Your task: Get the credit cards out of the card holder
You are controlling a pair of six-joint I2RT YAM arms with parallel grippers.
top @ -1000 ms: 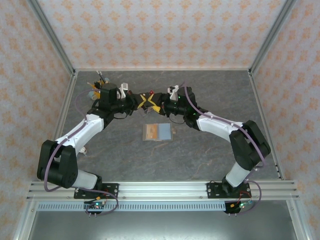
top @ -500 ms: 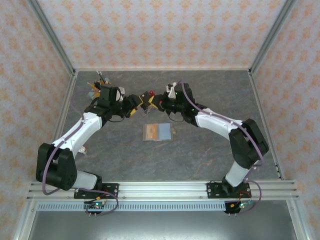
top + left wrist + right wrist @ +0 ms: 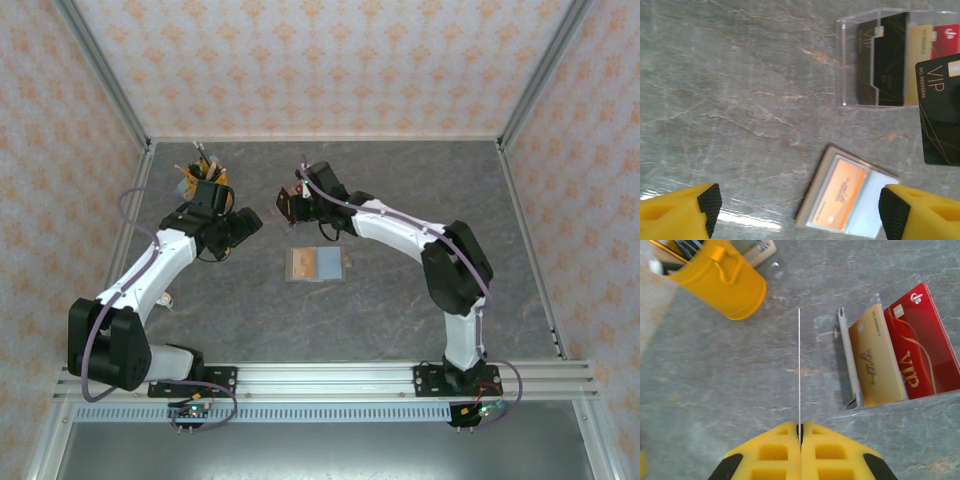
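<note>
The left tool [image 3: 800,206] is wide open and grips nothing, its two yellow fingers [image 3: 682,210] spread far apart above the grey tabletop [image 3: 715,100]. The card holder [image 3: 867,212] lies open and flat on the tabletop between those fingers, closer to the right one, with an orange card [image 3: 839,195] tucked in its near half. From overhead the holder [image 3: 315,264] sits apart from both tools, to the right of the left tool [image 3: 243,222] and on the base side of the right tool [image 3: 288,203].

The right tool [image 3: 800,430] is closed on a black card [image 3: 940,110] marked VIP. Its own camera sees this card [image 3: 799,375] edge-on, as a thin line running straight ahead from the pinched fingertips. Just to the right of the right tool stands a clear rack [image 3: 846,355] holding a gold card [image 3: 877,357] and a red card [image 3: 920,345]. The left wrist view shows the rack [image 3: 850,50] ahead of the left tool, with another black card [image 3: 887,60] in it. A yellow cup [image 3: 722,282] stands ahead and left of the right tool
</note>
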